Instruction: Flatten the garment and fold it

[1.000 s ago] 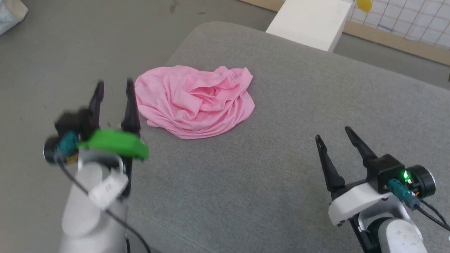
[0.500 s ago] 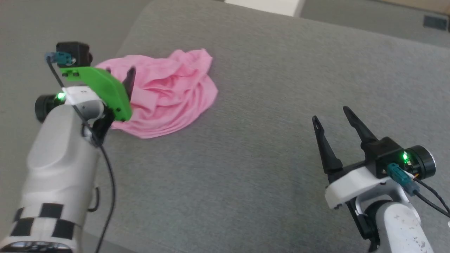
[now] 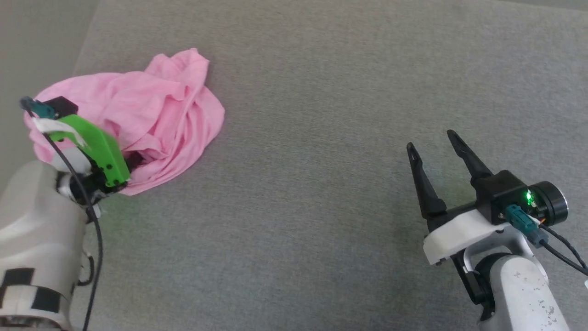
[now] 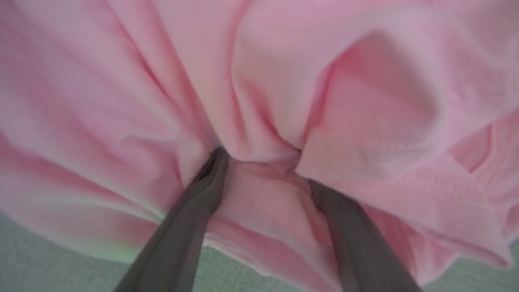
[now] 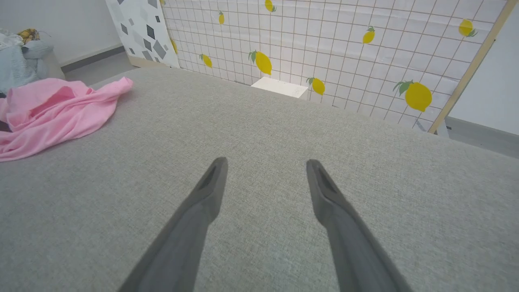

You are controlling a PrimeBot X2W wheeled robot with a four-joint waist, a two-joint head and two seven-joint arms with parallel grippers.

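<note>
Garment (image 3: 151,110): light pink, crumpled in a loose heap, not flattened, not folded. It lies on the grey fabric surface (image 3: 321,138) at the far left of the head view, close to that surface's left edge, with bare floor (image 3: 36,41) just beyond. One pointed flap sticks out at the top of the heap; a hemmed edge runs along the near side.

Left end effector (image 4: 263,170): down in the heap, at its near-left part. Left wrist view shows both dark fingers (image 4: 194,211) spread wide, tips pushed into the folds, a bulge of pink cloth sitting between them. Left tip visible against the cloth, right tip tucked under a fold. Jaws not closed, so nothing is pinched; contact with cloth only. In the head view the green mount plate (image 3: 98,149) on the wrist covers most of the fingers, and a black cable trails down along the pale forearm.

Right end effector (image 3: 431,140): lower right of the head view, well apart from the garment, fingers wide apart and pointing up the view, nothing between them, nothing touched. A green light glows on its wrist. Right wrist view: fingers over bare grey fabric, garment off at the left edge.

Background in the right wrist view: grid panel with lemon prints (image 5: 344,52), a white box (image 5: 279,87) in front of it, a pale bundle (image 5: 24,56) at far left behind the garment.
</note>
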